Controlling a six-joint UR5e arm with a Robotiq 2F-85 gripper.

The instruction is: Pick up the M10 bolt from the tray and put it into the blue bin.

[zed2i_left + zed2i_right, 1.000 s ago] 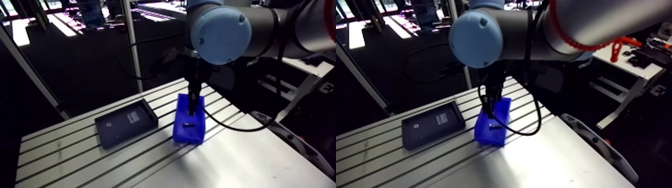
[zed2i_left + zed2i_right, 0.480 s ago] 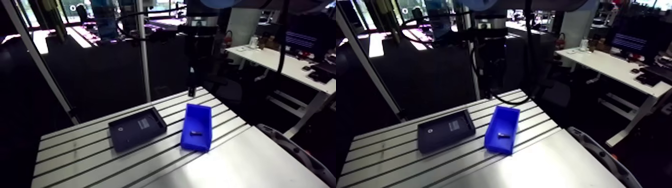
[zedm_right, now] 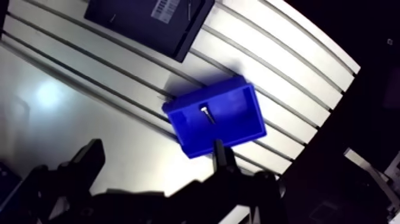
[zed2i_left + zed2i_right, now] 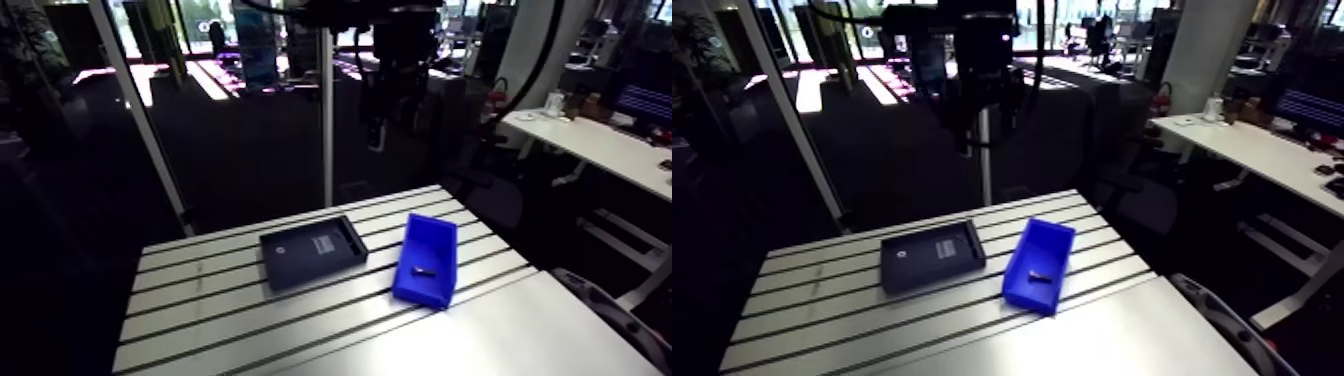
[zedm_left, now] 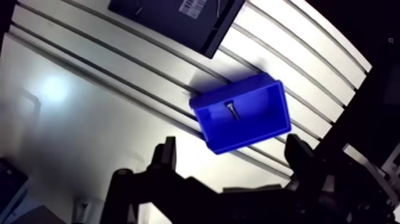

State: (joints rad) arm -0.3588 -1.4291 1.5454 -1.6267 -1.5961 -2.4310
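Now: gripper (image 5: 232, 146) hangs high above the slotted table (image 4: 210, 300). In the wrist view both fingers (image 5: 168, 156) stand wide apart, so the jaws are released and clamp no part. Far below and between the fingers lies the blue bin (image 5: 262, 122), set at a slant across the table slots. The M10 bolt (image 5: 231, 109) rests on the bin floor, lying flat, nearer one end wall than the other. It is small and dark with a lighter head, and its thread detail is too small to read. The arm view agrees, with the bolt a dark short mark on the bin floor. The dark tray (image 4: 312, 250) sits flat on the table just beside the bin. The two are close but apart, with a strip of bare table showing between them. The tray carries a pale label (image 3: 163, 9), but the print is not legible. The bin's near end lies close to the plain sheet (image 4: 520, 330) that adjoins the slotted part of the table. A bright glare spot shows on that sheet in the wrist view.
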